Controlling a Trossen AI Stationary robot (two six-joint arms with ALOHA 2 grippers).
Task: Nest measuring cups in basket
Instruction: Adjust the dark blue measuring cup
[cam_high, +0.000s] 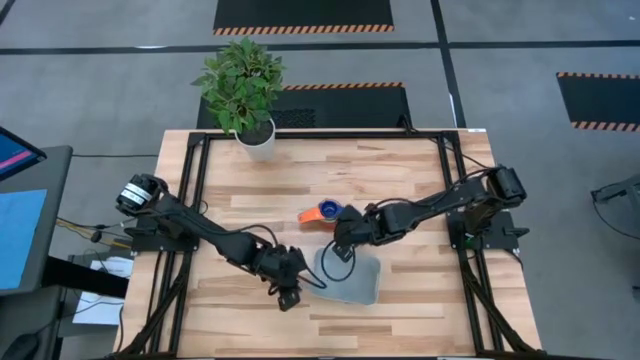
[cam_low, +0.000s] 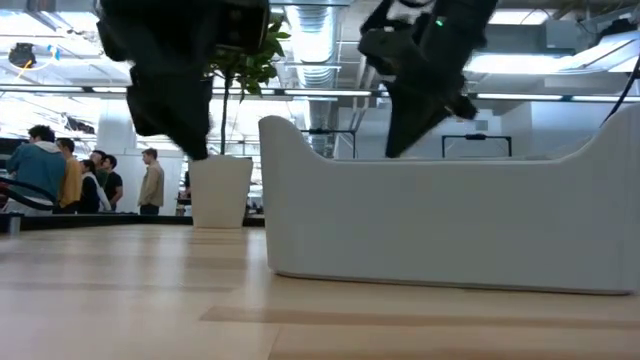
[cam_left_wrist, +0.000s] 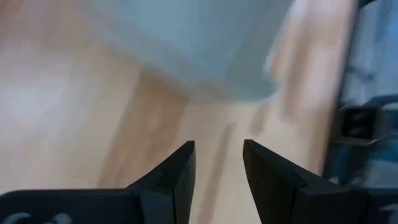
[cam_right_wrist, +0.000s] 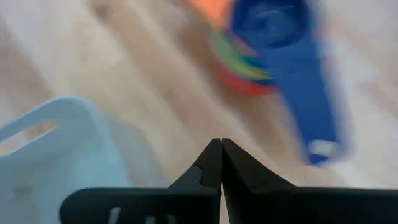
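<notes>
While our right gripper (cam_right_wrist: 220, 144) hovers jaws shut and empty beside the stacked measuring cups (cam_high: 325, 212), the basket (cam_high: 352, 278) sits near the table's (cam_high: 400, 170) front edge. Our left gripper (cam_left_wrist: 217, 149) waits partly open, holding nothing, just beside the basket.

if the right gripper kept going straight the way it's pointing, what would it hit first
Probably bare table. The shut right gripper aims between the basket and the stacked measuring cups, though depth is unclear.

From above I see the shallow pale grey-blue plastic basket (cam_high: 355, 280) at lower centre of the light wooden table (cam_high: 420, 170). My right gripper (cam_high: 343, 240) hangs over its upper edge, beside the stacked orange and blue measuring cups (cam_high: 322, 212). My left gripper (cam_high: 290, 294) sits just left of the basket. A leafy plant in a white pot (cam_high: 247, 95) stands at upper left.
</notes>
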